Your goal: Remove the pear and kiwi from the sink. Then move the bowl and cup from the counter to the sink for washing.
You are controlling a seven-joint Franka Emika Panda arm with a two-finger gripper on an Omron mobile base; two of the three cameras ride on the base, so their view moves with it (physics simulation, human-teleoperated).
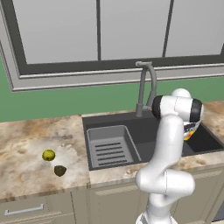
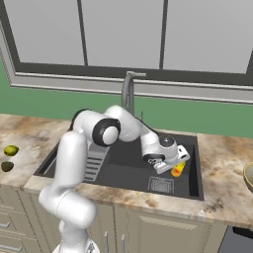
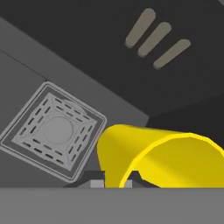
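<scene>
already clamped tight on the rim of the yellow cup (image 3: 157, 153), gripper (image 2: 174, 165) low inside the sink (image 2: 190, 185), above the square drain (image 3: 52, 131): looks set for release there, for washing. pear (image 1: 48, 155) and kiwi (image 1: 60, 170) parked on the counter (image 1: 26, 135), left of the basin, so out of the way. bowl (image 2: 249, 177) waiting at far right, likely next.

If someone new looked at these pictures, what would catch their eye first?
Probably the bright yellow cup clamped in the gripper, held tilted over the dark sink near its square drain. Next, the pear and kiwi sitting together on the counter left of the basin.
</scene>
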